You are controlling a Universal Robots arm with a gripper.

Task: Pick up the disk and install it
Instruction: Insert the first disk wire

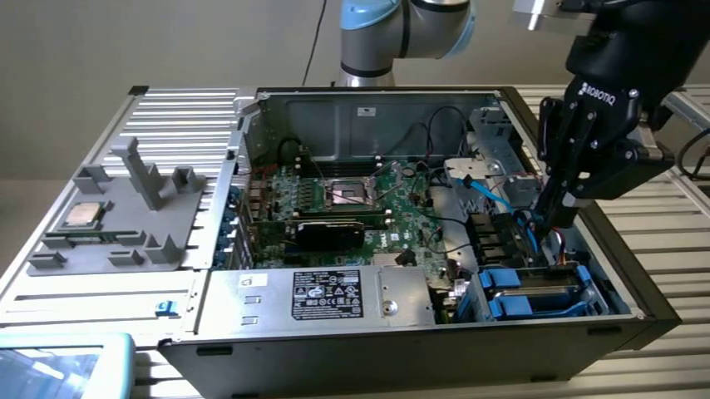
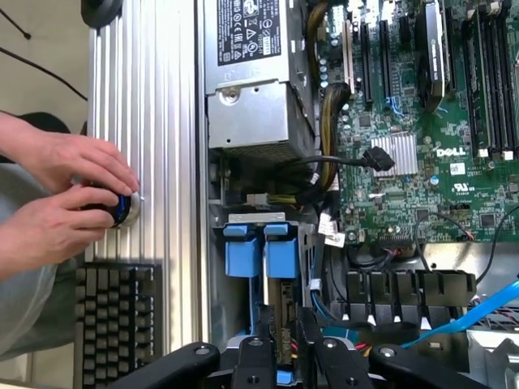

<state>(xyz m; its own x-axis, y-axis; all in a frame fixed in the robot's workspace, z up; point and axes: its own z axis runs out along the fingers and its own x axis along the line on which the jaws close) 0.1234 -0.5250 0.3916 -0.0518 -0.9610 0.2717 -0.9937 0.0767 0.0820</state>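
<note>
Fingers of one gripper (image 1: 558, 218) reach down into the open computer case (image 1: 367, 341); whether they pinch anything cannot be told. One disk (image 1: 534, 291), blue-railed, sits in the bay just below them. Beyond lie one silver box (image 1: 322, 295) and one motherboard (image 1: 367, 199).

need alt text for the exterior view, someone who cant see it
A black robot gripper reaches down into an open black desktop computer case near its blue plastic drive bays, on the exterior view's right. Inside lie a green motherboard and a silver power supply box with a black label; a grey plastic fixture sits outside on the exterior view's left.
</note>
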